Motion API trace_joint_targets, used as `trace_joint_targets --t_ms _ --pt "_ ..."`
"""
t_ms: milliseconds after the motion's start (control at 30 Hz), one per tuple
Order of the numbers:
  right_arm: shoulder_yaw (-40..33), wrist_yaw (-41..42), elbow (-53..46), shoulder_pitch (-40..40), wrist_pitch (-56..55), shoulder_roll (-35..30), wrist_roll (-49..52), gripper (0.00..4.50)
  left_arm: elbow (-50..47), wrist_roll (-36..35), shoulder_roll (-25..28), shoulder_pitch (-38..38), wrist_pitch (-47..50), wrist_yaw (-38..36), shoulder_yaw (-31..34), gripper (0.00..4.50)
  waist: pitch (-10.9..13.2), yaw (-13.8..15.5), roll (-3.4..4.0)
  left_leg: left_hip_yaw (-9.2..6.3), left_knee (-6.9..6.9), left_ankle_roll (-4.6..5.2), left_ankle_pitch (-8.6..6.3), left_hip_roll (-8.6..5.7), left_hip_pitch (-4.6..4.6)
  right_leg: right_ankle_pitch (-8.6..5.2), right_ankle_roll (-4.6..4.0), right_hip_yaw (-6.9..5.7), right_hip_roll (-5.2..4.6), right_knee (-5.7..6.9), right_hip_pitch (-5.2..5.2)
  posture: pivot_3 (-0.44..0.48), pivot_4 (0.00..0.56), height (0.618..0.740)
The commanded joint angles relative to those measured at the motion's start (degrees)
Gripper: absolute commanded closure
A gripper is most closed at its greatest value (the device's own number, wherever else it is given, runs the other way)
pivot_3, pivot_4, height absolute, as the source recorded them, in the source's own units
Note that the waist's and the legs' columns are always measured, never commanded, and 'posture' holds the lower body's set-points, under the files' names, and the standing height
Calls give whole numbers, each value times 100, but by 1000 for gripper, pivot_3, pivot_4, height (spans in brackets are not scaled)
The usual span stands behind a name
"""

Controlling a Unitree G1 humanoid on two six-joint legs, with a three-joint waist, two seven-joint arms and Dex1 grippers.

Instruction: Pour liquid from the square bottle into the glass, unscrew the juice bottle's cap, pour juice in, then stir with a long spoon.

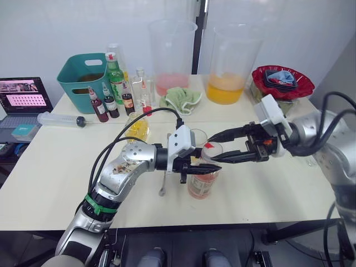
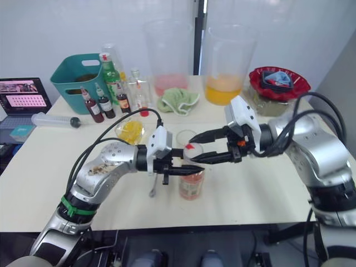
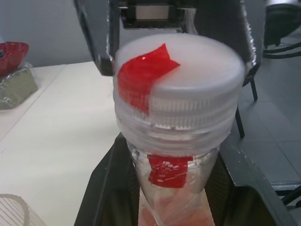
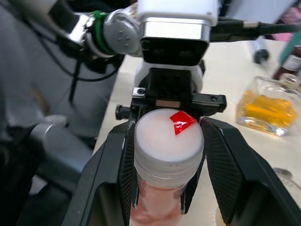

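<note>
The juice bottle (image 1: 201, 184) stands upright at the table's middle with pink liquid low in it. My left gripper (image 1: 207, 167) is shut on it just under the whitish cap (image 4: 168, 136), which has a red mark. My right gripper (image 1: 212, 149) reaches in from the right. It is shut on the cap, with one finger on each side. The glass (image 1: 196, 135) stands just behind the bottle. The square bottle (image 1: 137, 129) with yellow liquid sits to the left. The long spoon (image 1: 163, 184) lies on the table under my left arm.
Along the back stand a teal basket (image 1: 83, 78), a green bottle (image 1: 115, 75), small dark-red sauce bottles (image 1: 100, 108), two huge beakers (image 1: 172, 55) (image 1: 231, 64), a green cloth (image 1: 181, 99) and a red bowl (image 1: 282, 82). A syringe (image 1: 61, 118) and a laptop (image 1: 22, 97) lie at the left.
</note>
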Motion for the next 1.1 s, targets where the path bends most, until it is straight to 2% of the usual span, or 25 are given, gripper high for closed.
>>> trace_joint_targets --t_ms 33,133,200,267,300,367,400,467,567,733,933,1100 --pt "424 632 441 -413 -185 35 7 2869 150 220 117 111 238 141 -88 3131 0 9 0 -2 -5 0 0 0 0 1 -1 0 0 -1 -2 0 150 740" --pt "737 638 690 -688 -223 -100 69 2869 145 221 104 114 230 163 -95 3131 0 9 0 -6 -12 0 -2 -3 -1 2 -3 1 -4 -1 -6 0 150 740" --pt "757 638 636 -834 -67 -311 196 1851 155 237 82 125 192 179 -101 3131 0 13 0 -6 -16 -1 -4 -4 -1 2 -3 2 -6 -1 -9 0 150 740" --pt "444 612 465 -826 129 -446 275 1036 174 246 48 130 171 201 -116 3131 0 16 0 -6 -15 -1 -4 -4 -8 2 -3 1 -6 -3 -13 0 150 740" --pt "142 418 269 -704 301 -529 401 914 186 235 25 135 166 202 -127 3131 0 17 0 -6 -15 -2 -4 -4 -11 2 -3 1 -6 -3 -16 0 150 740" --pt "-332 -34 -116 -406 434 -652 469 208 224 246 -9 125 125 190 -152 3131 0 54 0 -8 -14 -2 -4 -5 -23 2 -3 2 -6 -3 -28 0 150 740" --pt "-501 -243 -287 -256 426 -687 427 72 247 263 -20 115 98 181 -164 3131 0 76 0 -8 -13 -2 -4 -5 -26 3 -3 2 -6 -2 -32 0 150 740" --pt "-885 -747 -745 123 444 -743 291 72 303 287 -44 66 60 158 -185 3131 0 116 0 -8 -14 -2 -4 -5 -25 3 -3 3 -7 1 -34 0 150 740" --pt "-1433 -1741 -1650 682 1004 -582 660 72 414 273 -84 -11 21 95 -197 3131 0 135 1 1 -13 -3 -3 -5 -25 3 -3 10 -7 0 -37 0 150 740" --pt "-1735 -3214 -2741 1578 1466 -17 849 72 574 235 -151 -55 -33 15 -219 3131 -3 154 -2 -5 -8 -7 0 -5 -24 3 -3 10 -8 -2 -29 0 150 740" --pt "-1856 -4462 -3375 2082 1952 361 1022 72 697 245 -191 -81 -118 -126 -263 3131 -3 164 -2 -5 1 -6 0 -7 -24 5 0 8 -9 -2 -24 0 150 740" --pt "-2081 -4957 -3448 2227 2226 378 1238 72 861 290 -264 -146 -224 -168 -298 3131 -3 174 -2 -5 1 -5 1 -8 -22 5 0 7 -9 -5 -19 0 150 740"
